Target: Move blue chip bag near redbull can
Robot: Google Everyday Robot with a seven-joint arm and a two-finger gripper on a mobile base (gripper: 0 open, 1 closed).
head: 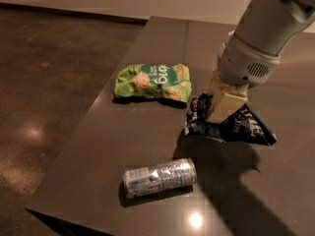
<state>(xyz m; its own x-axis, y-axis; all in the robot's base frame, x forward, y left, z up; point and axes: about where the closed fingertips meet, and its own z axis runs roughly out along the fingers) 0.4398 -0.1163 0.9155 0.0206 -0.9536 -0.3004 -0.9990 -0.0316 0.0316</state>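
Note:
The blue chip bag (241, 127) is a crumpled navy foil bag with white lettering, held just above the dark table right of centre. My gripper (220, 107) comes down from the upper right, its cream fingers (224, 106) shut on the bag's left part. The redbull can (159, 177), silver and blue and dented, lies on its side near the table's front edge, below and left of the bag, with a gap between them.
A bright green snack bag (153, 82) lies flat on the table (123, 132) just left of my gripper. The table's left edge and front corner drop to a dark polished floor (44, 82). The arm's shadow falls on the table right of the can.

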